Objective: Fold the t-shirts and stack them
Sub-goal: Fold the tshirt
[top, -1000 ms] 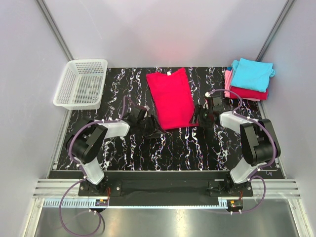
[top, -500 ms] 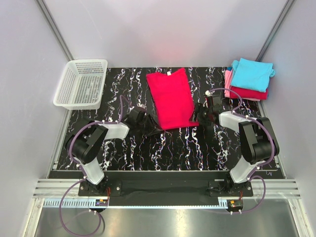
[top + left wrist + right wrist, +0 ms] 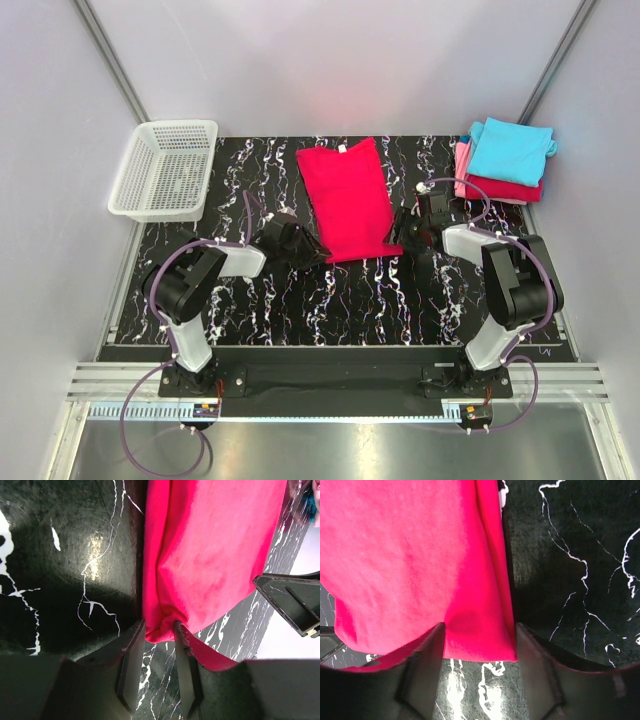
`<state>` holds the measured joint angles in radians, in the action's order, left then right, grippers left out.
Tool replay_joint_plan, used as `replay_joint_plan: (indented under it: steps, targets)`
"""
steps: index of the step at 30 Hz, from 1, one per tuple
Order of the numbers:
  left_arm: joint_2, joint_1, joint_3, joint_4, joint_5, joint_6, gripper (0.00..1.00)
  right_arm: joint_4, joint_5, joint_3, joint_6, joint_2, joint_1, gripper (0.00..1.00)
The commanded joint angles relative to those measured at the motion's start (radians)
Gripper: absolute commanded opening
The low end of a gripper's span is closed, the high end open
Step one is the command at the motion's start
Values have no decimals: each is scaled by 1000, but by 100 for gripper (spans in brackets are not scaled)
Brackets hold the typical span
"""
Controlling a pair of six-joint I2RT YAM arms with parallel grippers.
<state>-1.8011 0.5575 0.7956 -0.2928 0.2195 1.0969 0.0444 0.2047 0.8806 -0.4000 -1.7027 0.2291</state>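
The crimson-red t-shirt (image 3: pixel 345 195) lies folded into a long strip at mid-table. My left gripper (image 3: pixel 305 250) is at its near left corner. In the left wrist view the gripper (image 3: pixel 159 630) pinches a bunched bit of the shirt's hem (image 3: pixel 210 555). My right gripper (image 3: pixel 405 232) is at the near right corner. In the right wrist view it (image 3: pixel 480 640) stands wide open, with the flat corner of the shirt (image 3: pixel 410 565) between its fingers. A stack of folded shirts sits at the back right: turquoise (image 3: pixel 510 148) on top, red (image 3: pixel 505 188) below, pink (image 3: pixel 462 165) at the left side.
A white plastic mesh basket (image 3: pixel 165 168) stands at the back left of the black marbled table (image 3: pixel 350 300). Grey walls close in on both sides and the back. The right gripper's finger (image 3: pixel 290 600) shows at the right of the left wrist view.
My left gripper moved away from the bases onto the shirt's near left corner and closed on it. My right gripper shifted slightly left to the near right corner.
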Motion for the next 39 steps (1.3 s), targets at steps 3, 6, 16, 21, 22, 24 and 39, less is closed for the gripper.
replay_joint_plan:
  steps: [3,6,16,21,22,24,39]
  targets:
    - [8,9,31,0,6,-3,29,25,13,-6,-20,-25,3,54]
    - [25,12,36,38,-15,-20,15,29,22,-14,-25,-17,1,16]
    - [130,31,13,161,-49,-68,0,86,74,-78,-65,115,3,0]
    - [221,45,-27,222,-48,-97,0,115,102,-167,-91,230,25,0]
    - [232,47,-38,237,-54,-98,0,126,104,-181,-94,245,33,0]
    - [273,53,-62,260,-66,-98,0,138,94,-216,-111,285,85,0]
    - [629,203,-260,466,-209,-58,0,333,-59,-422,-339,647,441,0]
